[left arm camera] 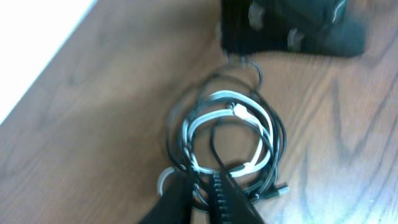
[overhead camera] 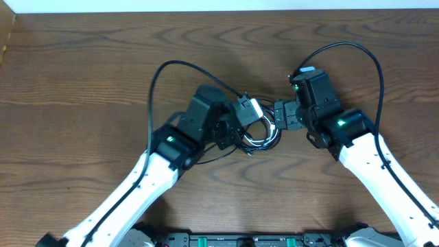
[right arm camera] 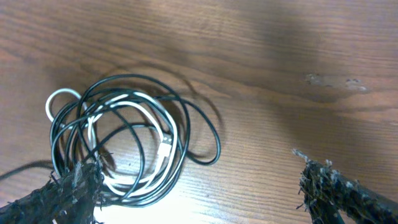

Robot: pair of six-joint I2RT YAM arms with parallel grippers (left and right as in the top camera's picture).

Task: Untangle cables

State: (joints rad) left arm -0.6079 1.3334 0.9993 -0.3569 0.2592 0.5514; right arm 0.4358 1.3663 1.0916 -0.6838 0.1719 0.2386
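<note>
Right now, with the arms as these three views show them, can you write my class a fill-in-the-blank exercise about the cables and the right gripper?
1. Most of the cables in the tangle are black; one is ___.
2. The right gripper holds its jaws wide ___.
3. The tangle lies on a brown ___ table.
Missing words: white; open; wooden.
</note>
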